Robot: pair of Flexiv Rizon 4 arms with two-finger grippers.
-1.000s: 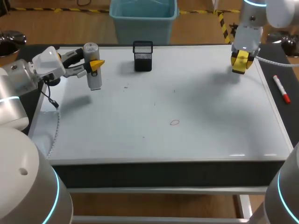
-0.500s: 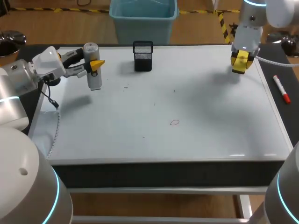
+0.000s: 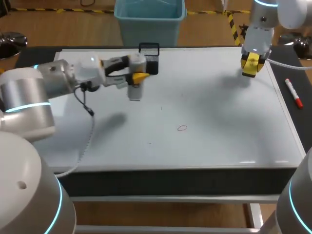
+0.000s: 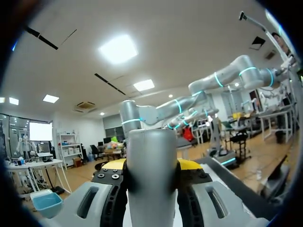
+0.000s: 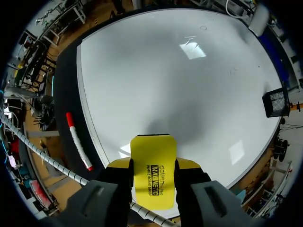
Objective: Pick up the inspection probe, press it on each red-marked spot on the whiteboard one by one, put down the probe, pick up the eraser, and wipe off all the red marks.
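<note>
Grey cylindrical probe (image 3: 134, 87), roughly upright, was clamped in the left gripper (image 3: 139, 78) above the far-left part of the whiteboard (image 3: 219, 109). Yellow eraser (image 3: 250, 63) was held in the right gripper (image 3: 249, 69) over the far-right corner. One small red ring (image 3: 182, 128) lay mid-board.

A whiteboard (image 3: 219, 146) covers most of the worktop (image 3: 34, 54), leaving strips bare along the left and right edges. A mesh holder (image 3: 152, 61) stands on the whiteboard at the far edge, left of its middle. Just in front of the holder, the left gripper (image 3: 139, 77) hangs above the board with the probe (image 3: 134, 91) upright between its fingers. A small mark (image 3: 182, 128) lies near the board's middle, nearer the front edge than the probe. The right gripper (image 3: 250, 67) hangs over the far right corner, gripping the eraser (image 5: 153, 170). A marker (image 3: 294, 93) lies on the right strip, beside the board.
</note>
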